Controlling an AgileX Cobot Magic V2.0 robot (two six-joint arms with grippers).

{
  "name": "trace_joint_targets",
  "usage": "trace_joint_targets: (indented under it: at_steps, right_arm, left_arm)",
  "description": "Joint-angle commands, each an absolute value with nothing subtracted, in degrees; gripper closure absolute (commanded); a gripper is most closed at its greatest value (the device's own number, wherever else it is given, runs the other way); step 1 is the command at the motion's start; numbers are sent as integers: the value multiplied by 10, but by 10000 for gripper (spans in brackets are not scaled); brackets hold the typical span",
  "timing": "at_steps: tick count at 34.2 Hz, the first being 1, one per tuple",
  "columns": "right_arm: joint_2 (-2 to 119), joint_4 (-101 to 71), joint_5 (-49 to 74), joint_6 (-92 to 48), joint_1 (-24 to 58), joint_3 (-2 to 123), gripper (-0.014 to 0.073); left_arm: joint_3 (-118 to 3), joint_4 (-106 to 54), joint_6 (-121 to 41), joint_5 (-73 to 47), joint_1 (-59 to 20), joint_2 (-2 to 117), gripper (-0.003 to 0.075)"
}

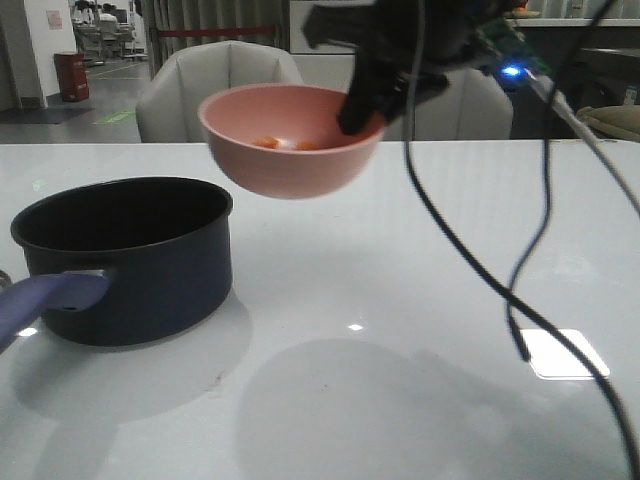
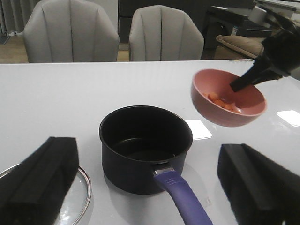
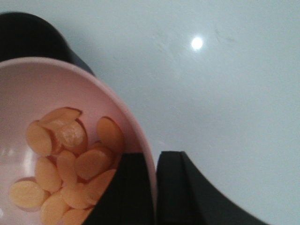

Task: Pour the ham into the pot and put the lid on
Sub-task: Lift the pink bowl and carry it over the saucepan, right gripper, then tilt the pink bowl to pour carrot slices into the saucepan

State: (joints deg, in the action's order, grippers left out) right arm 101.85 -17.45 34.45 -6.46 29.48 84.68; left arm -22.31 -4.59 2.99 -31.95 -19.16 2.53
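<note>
**Hanging above the table, a bowl of ham beside an empty pot**

Looking from the front, the right gripper (image 1: 362,112) pinches the rim of a salmon-pink bowl (image 1: 290,150), held clear of the white table (image 1: 420,300), up and to the right of the pot (image 1: 125,260). Only a glimpse of the ham (image 1: 268,143) shows over the rim here. The right wrist view fills that in: about a dozen flat, rounded orange-pink slices (image 3: 65,164) piled in the bowl's smooth, glossy hollow, with 1 black finger (image 3: 129,192) inside the wall and 1 outside.

The left wrist view alone shows the lid (image 2: 77,201), lying flat on the table just beside the pot, its clear glass edged in shiny metal. It also looks down into the pot's matte black inside (image 2: 143,150), which holds nothing, and along the purple-blue handle. The left gripper (image 2: 150,187) is spread wide, its 2 blocky black fingers (image 2: 42,183) well apart and holding nothing.

2 pale upholstered chairs (image 2: 70,30) stand behind the table.
</note>
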Motion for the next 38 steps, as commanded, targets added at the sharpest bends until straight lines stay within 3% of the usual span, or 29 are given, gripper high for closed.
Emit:
trace_joint_targets:
  at_steps: [1,17,27,38]
  right_arm:
    - [1000,-184,255,-72,325,887,466]
    - [1033,-93,-332,-99,399,769,466]
    - [1115,38,-511,-159,399,767,466]
    - [1154,28,-621,-421,424,752,466]
  left_arm:
    - [-237,-49,31,-277,-195,32,62]
    - [-237,-49,31,-277,-195,32,62]
    - [-237,-49,31,-277,-195,32,62]
    - [-237,-49,31,-277,-195,32,62]
